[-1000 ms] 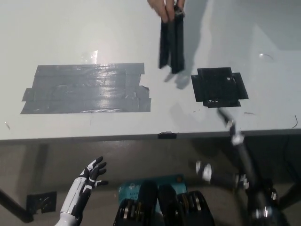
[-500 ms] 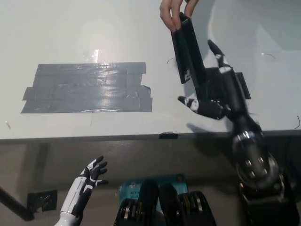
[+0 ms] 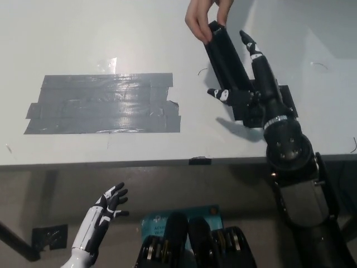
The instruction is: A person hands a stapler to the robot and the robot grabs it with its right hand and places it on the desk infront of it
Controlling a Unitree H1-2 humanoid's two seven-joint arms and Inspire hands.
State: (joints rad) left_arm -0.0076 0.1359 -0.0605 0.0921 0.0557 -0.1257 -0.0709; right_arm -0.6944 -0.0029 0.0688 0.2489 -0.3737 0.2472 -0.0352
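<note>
A person's hand [image 3: 202,18] at the top holds the upper end of a long black stapler [image 3: 227,61], which slants down to the right above the white desk [image 3: 111,39]. My black right hand [image 3: 252,84] is raised right beside the stapler's lower end, fingers spread on either side of it and not closed on it. My white left hand [image 3: 109,205] rests open below the desk's front edge at the lower left.
A large patch of grey tape [image 3: 103,104] covers the desk's left middle. A black tape square [image 3: 281,97] lies under my right hand. The desk's front edge [image 3: 167,162] runs across the picture's middle.
My right arm has reached forward over the desk to the stapler. The person has tilted the stapler and brought it lower, toward my hand.
</note>
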